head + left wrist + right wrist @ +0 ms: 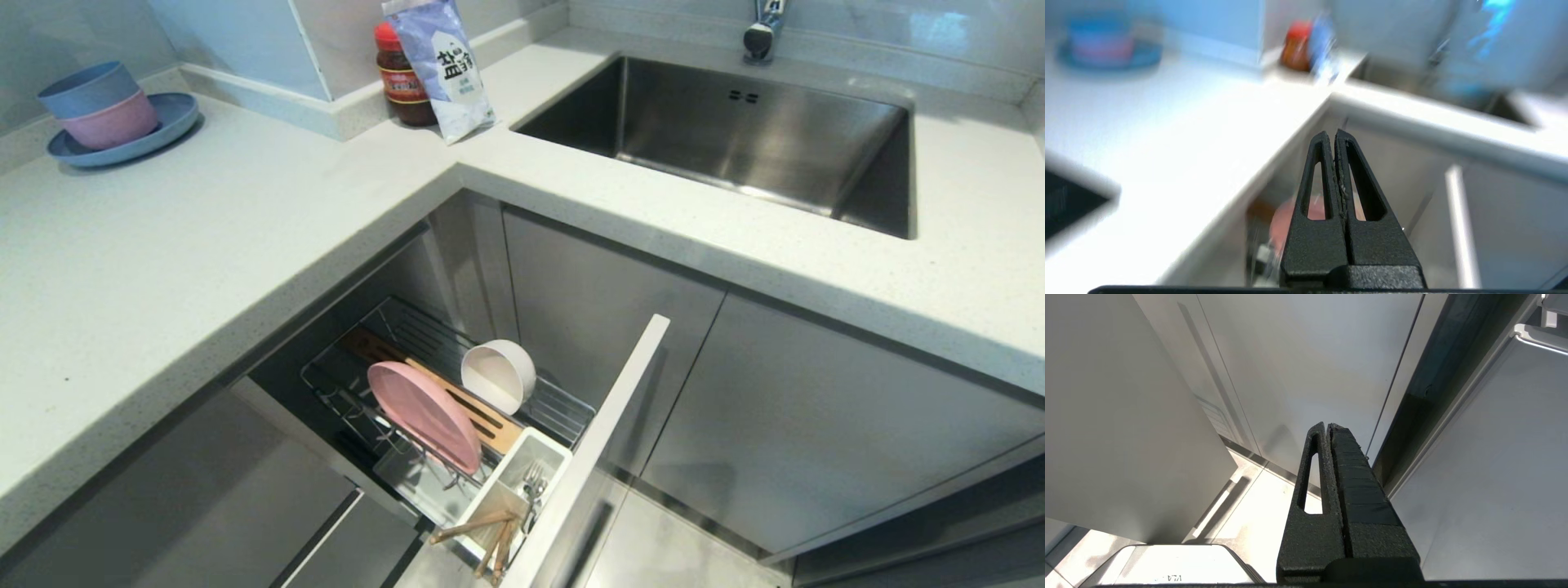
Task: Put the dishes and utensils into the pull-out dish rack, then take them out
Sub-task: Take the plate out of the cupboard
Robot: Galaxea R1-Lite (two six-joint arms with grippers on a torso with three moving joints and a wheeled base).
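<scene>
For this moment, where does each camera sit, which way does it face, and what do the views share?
Head: high, looking down at the countertop, sink and loaded pull-out dish rack; no arm shows.
Left wrist: behind the shut left gripper, facing the counter corner and the pink plate.
Right wrist: behind the shut right gripper, facing cabinet fronts and floor.
Shared: head and left wrist both show the plate, sink and red-lidded jar.

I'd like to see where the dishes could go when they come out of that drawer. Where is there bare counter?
The countertop lies bare between the stacked bowls on the blue plate and the jar with its salt bag, and on toward the sink. The pull-out dish rack is crowded.
</scene>
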